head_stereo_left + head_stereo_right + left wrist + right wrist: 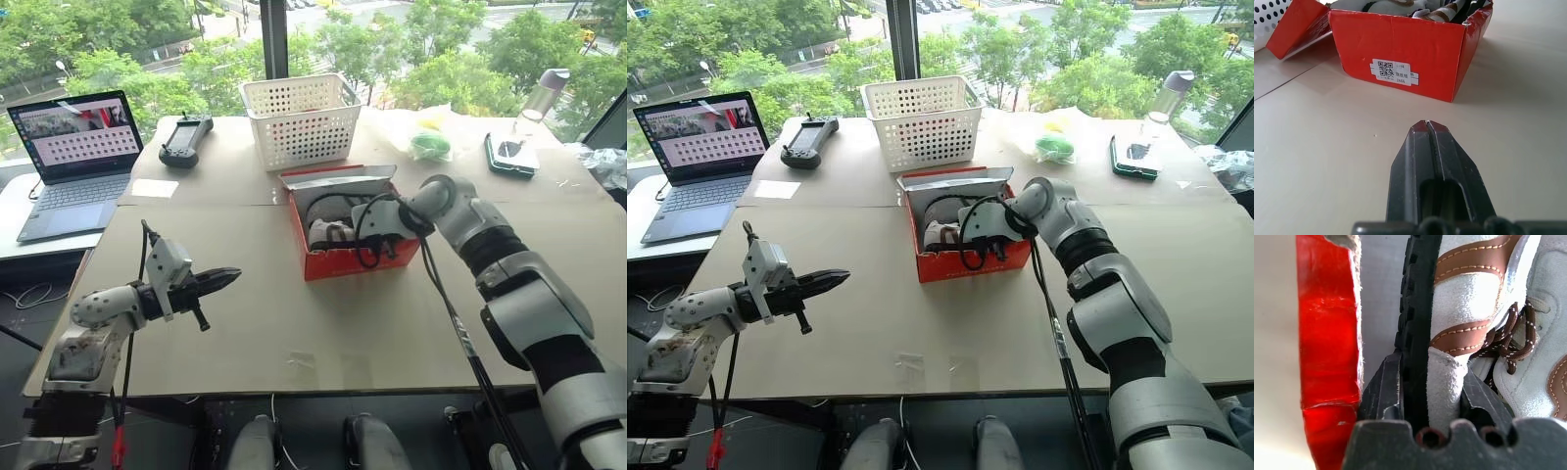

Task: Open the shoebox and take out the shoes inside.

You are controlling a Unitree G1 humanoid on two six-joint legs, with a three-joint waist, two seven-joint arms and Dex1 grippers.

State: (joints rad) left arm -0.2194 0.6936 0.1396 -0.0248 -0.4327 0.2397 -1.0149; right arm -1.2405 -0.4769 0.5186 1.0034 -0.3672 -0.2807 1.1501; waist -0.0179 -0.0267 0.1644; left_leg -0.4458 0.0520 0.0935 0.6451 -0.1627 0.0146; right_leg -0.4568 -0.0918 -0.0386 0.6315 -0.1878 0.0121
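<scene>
Beige surface (294,323) carries shoebox (345,258), lid back. Right claw (1422,396) inside box, fingers clamped on shoe (1469,308) sole and upper. Left claw (227,277) shut tight, empty, well apart from box.

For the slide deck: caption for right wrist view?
Right gripper closing on a grey-white shoe inside the red shoebox.

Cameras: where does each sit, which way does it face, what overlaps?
Head stereo pair: looks down over the table, both arms in frame.
Left wrist: along the shut left gripper toward the shoebox.
Right wrist: inside the box, right gripper clamped on a shoe.
Shared: every view shows the shoebox.
</scene>
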